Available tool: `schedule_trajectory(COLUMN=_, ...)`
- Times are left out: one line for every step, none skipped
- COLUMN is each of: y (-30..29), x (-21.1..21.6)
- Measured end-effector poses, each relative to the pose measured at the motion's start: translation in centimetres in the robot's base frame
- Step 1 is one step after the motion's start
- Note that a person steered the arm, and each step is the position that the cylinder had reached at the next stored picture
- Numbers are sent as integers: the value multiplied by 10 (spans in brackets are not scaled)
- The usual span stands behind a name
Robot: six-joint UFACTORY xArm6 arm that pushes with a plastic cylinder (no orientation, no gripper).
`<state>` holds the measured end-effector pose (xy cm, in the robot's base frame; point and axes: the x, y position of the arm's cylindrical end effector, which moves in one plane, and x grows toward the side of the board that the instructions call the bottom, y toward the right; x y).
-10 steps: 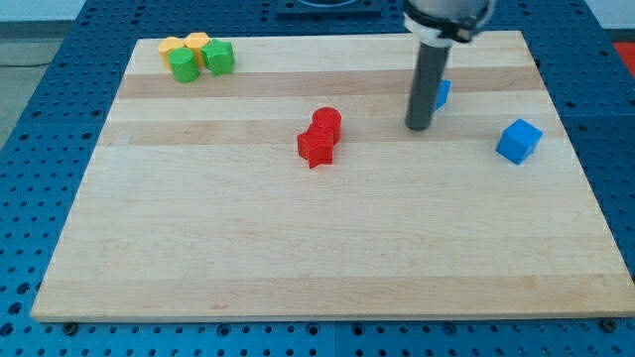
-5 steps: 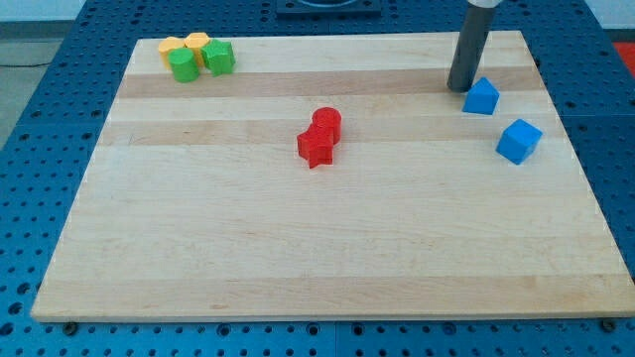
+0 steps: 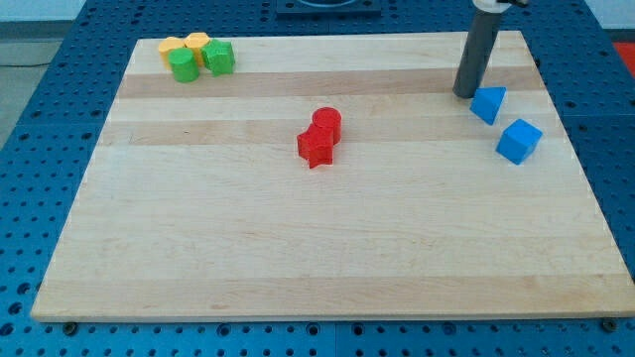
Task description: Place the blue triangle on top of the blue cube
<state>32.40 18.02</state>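
Note:
The blue triangle lies on the wooden board near the view's upper right. The blue cube sits just below and to the right of it, a small gap apart. My tip rests on the board right at the triangle's upper left side, touching or nearly touching it. The dark rod rises from there to the view's top edge.
A red cylinder and a red star sit together near the board's middle. Two green blocks and two yellow blocks cluster at the top left. The board's right edge is close to the blue cube.
My tip moved from the left of the triangle up to its upper left. The triangle slid right and slightly down towards the blue cube and turned.

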Motion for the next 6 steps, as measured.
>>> schedule_trajectory(y=0, x=17)
schedule_trajectory(y=3, x=26)
schedule_trajectory(y=16, x=31)
schedule_trajectory(y=29, x=31)
schedule_trajectory(y=33, x=31)
schedule_trajectory(y=34, x=30)
